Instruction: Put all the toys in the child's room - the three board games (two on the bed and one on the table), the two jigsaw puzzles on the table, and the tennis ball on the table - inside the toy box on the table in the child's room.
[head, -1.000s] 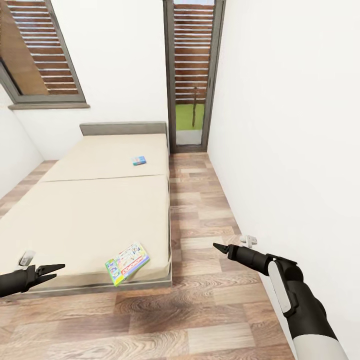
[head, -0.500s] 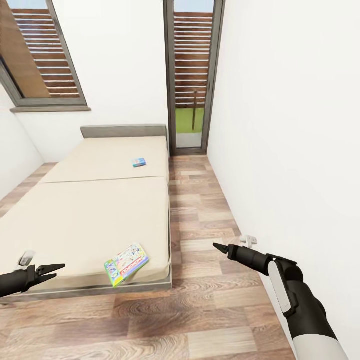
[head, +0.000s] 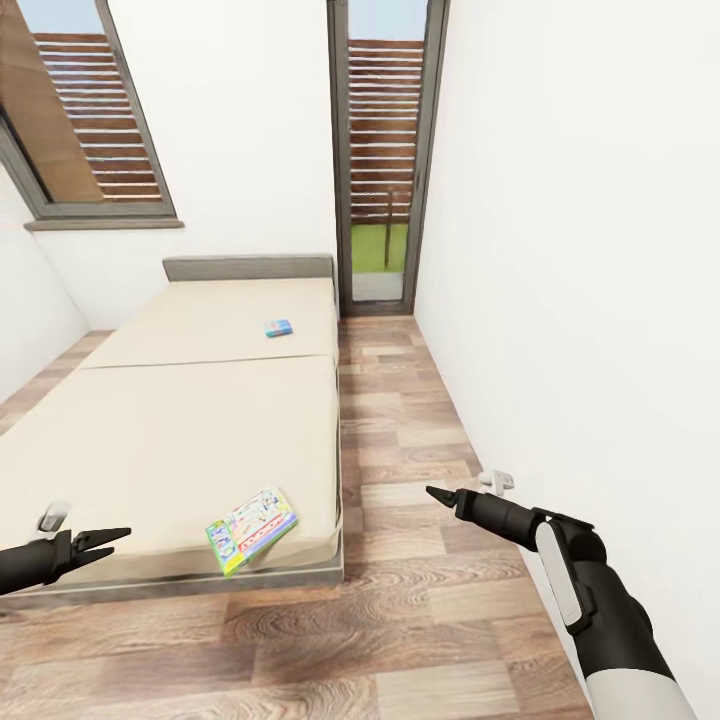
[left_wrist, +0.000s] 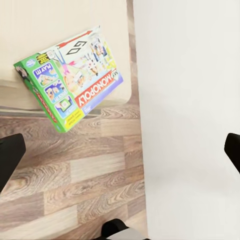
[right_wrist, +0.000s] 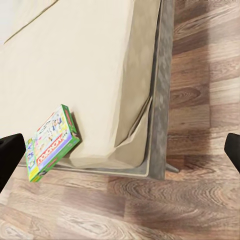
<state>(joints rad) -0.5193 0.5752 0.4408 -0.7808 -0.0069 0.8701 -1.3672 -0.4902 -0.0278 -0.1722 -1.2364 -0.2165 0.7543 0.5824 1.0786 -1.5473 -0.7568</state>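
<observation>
1. Here the left gripper (head: 112, 537) hangs low over the near left edge of the bed (head: 180, 430); in the head view its fingers look nearly together at the tips, while in its own wrist view the two dark fingertips (left_wrist: 10, 157) stand far apart at the picture's edges, so it is spread wide and grasps nothing.
2. The right gripper (head: 432, 492) reaches forward over the wood-plank floor (head: 400, 600) between the bed and the white wall (head: 580, 300). Its fingertips (right_wrist: 9, 152) likewise sit wide apart in the right wrist view, released and touching nothing.
3. A green-edged board game (head: 253, 528) lies flat on the near right corner of the bed, one corner jutting over the mattress edge.
4. A smaller blue board game (head: 278, 327) rests farther up the bed, beyond the seam and toward the grey headboard (head: 248, 267).
5. The left wrist view shows the box lid's printing, with the word "MONOPOLY" on a red band (left_wrist: 70, 80), which the head view leaves too small to read.
6. The right wrist view shows the same box (right_wrist: 50, 142) from the side, along with the grey bed frame (right_wrist: 160, 100) and the sagging sheet corner.
7. The head view alone takes in the slatted window (head: 90, 120) and the tall glazed door (head: 385, 160).
</observation>
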